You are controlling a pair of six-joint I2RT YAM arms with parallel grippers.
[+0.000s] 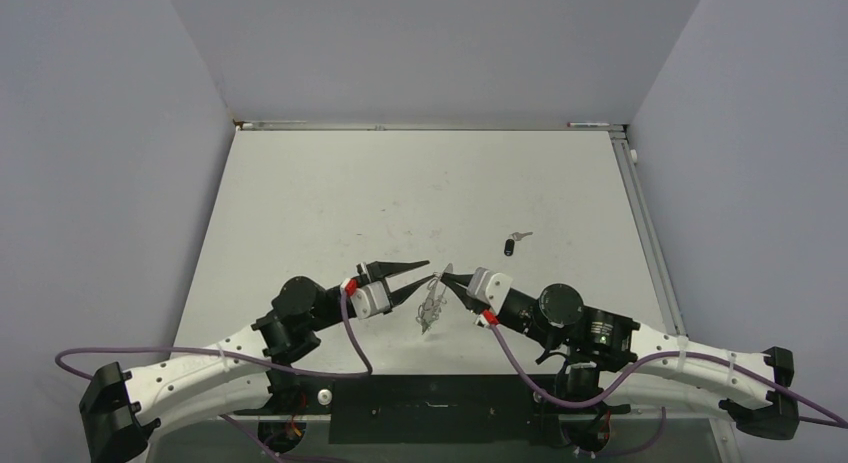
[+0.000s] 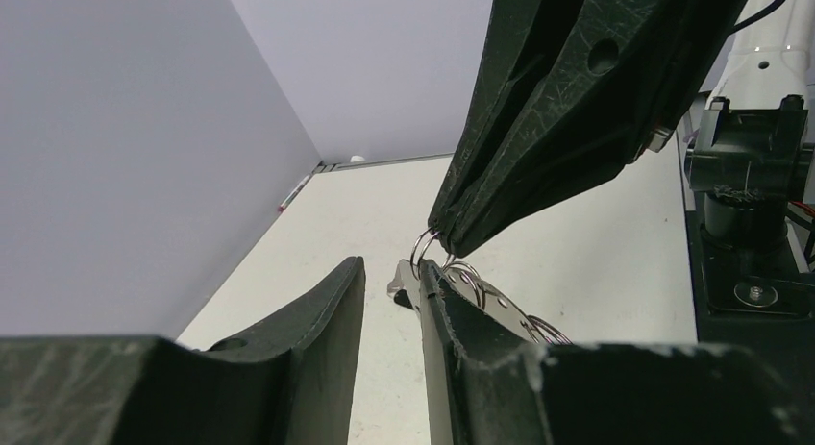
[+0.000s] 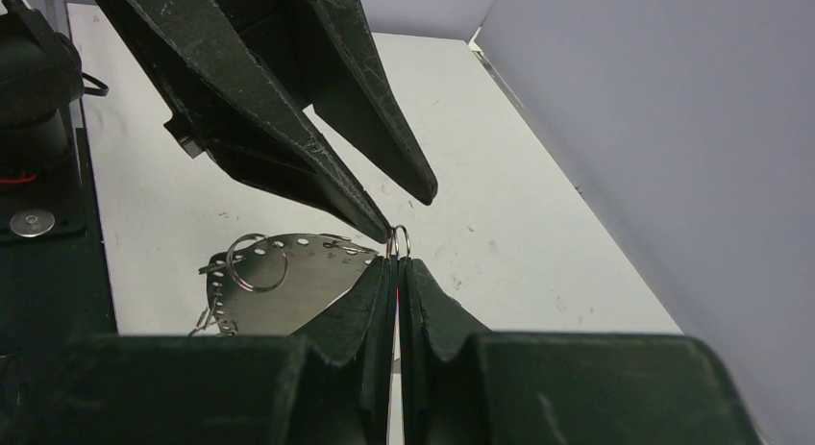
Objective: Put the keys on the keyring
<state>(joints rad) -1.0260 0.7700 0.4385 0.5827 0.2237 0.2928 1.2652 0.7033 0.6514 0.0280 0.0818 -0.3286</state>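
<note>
Right jaws sit pressed together, pinching a small split ring (image 3: 398, 241) at one end of the keyring (image 3: 288, 284). Left jaws stand partly open and hold nothing; one fingertip (image 3: 351, 203) meets that same small ring, the other is clear of it. The keyring is a flat silver plate, fan-shaped, punched with holes along its edge, with thin wire rings hooked through; it is between the two sets of jaws, at the near middle of the table (image 1: 330, 183). Farther out, the keys (image 1: 509, 247) lie on the table, well apart from the keyring: one black-headed, one small and silver just beside it. White and faintly scuffed, the table is closed in by plain pale lilac walls (image 1: 430, 43).
</note>
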